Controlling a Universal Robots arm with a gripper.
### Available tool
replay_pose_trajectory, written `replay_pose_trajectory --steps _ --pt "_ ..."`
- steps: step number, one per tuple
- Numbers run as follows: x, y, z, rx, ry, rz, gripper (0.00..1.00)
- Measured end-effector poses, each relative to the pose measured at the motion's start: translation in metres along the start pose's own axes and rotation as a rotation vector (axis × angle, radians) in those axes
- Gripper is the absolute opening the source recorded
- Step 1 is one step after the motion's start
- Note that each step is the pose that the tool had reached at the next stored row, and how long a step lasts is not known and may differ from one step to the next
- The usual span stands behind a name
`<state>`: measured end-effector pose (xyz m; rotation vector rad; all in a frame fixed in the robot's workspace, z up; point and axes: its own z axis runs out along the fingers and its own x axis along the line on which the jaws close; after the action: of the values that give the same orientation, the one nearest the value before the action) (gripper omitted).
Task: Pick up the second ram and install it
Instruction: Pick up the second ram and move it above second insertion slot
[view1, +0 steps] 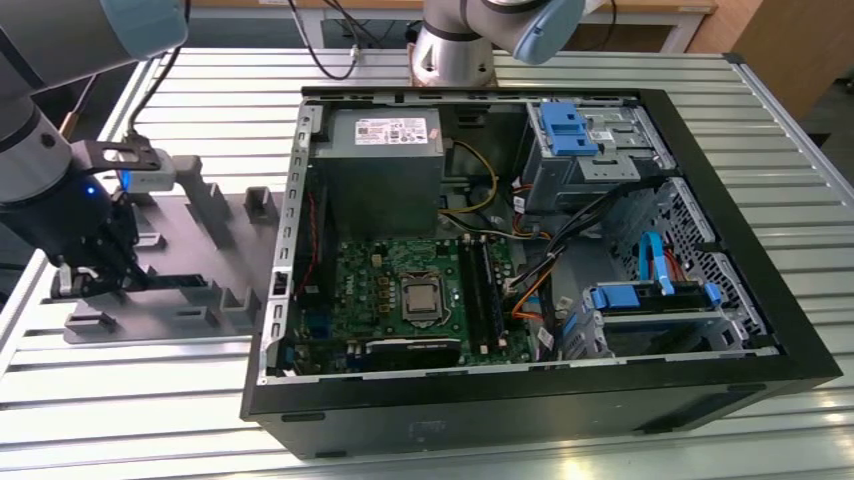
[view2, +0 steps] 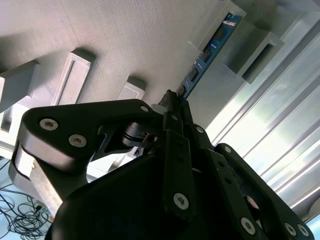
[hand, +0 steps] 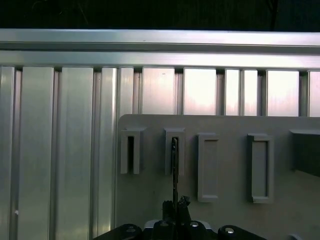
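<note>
Over at the exterior view's left, the one black two-fingered gripper (view1: 80, 280) is down on a flat grey plastic fixture plate (view1: 200, 255) that lies on the ribbed aluminium table (view1: 134, 400), just beside the open black computer case (view1: 534, 400).

In both wrist views the second ram (view2: 207, 50), one long thin blue circuit-board stick with dark chips, stands on edge in a raised grey pocket of that plate. Its far end sits in the pocket and its near end runs back between the fingertips. The jaws look closed onto it, one finger on each face.

In the first wrist view the stick (hand: 174, 170) shows edge-on as a thin dark line. I count four whole raised pockets in a row there, two narrow and two wider. The ram is in one of the narrow ones, and the other narrow pocket (hand: 130, 152) beside it holds nothing.

Inside the case lie one green motherboard (view1: 387, 290) with its square processor socket (view1: 420, 297), one grey power supply box (view1: 380, 150) and two blue drive caddies (view1: 567, 125).
</note>
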<state>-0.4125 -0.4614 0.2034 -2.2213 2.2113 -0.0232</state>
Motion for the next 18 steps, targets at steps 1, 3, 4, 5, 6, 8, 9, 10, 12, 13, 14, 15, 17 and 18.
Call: replay_pose_trajectory --steps 1,3,4,5,6,8,9,10,12,13,14,15,17,18 --pt "0.0000 0.0000 -0.0002 0.0000 0.0000 0.000 0.14" --pt "0.0000 0.0000 -0.0005 0.0000 0.0000 0.000 0.14" --pt "0.0000 0.0000 -0.0008 -0.0001 0.0000 0.000 0.14" --pt "0.0000 0.0000 -0.0010 0.0000 0.0000 0.000 0.14" --pt "0.0000 0.0000 -0.0013 0.0000 0.0000 0.000 0.14" --pt "0.0000 0.0000 -0.0017 0.0000 0.0000 0.000 0.14" --pt "0.0000 0.0000 -0.0019 0.0000 -0.0001 0.000 0.14" --pt "0.0000 0.0000 -0.0021 0.0000 0.0000 0.000 0.14" --pt "0.0000 0.0000 -0.0026 0.0000 0.0000 0.000 0.14" --pt "0.0000 0.0000 -0.0027 0.0000 0.0000 0.000 0.14" --pt "0.0000 -0.0001 -0.0029 0.0000 0.0000 0.000 0.14" --pt "0.0000 0.0000 -0.0032 -0.0001 0.0000 0.000 0.14" --pt "0.0000 -0.0001 -0.0035 0.0001 -0.0001 0.000 0.14" --pt "0.0000 0.0000 -0.0044 -0.0001 0.0000 0.000 0.14"
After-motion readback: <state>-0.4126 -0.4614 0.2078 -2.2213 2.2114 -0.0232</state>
